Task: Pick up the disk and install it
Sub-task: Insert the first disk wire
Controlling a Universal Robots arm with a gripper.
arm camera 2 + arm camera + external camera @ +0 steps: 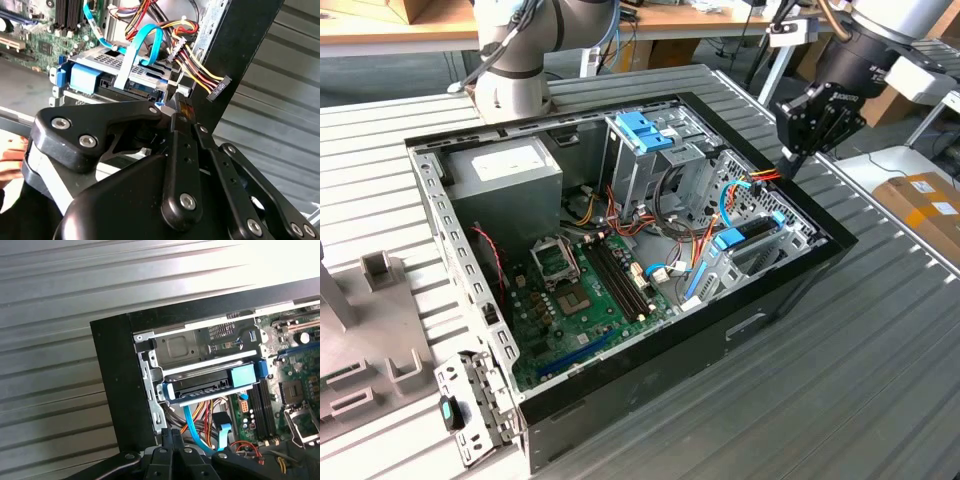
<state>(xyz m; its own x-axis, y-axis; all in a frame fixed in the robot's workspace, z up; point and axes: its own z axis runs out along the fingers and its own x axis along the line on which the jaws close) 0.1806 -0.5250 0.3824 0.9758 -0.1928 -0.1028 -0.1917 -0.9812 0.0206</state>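
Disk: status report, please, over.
Gripper shut, empty, above the case edge. Disk sits in the drive cage, blue bracket showing. Loose cables by its connector end.

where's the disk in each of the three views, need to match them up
Exterior view: the disk sits in the bay at the case corner toward the exterior view's right, below the gripper.
Second wrist view: the disk lies in its bay, under a looping cable.
First wrist view: the disk lies beside the black case wall.
Shared landmark: the light blue cable at its end.
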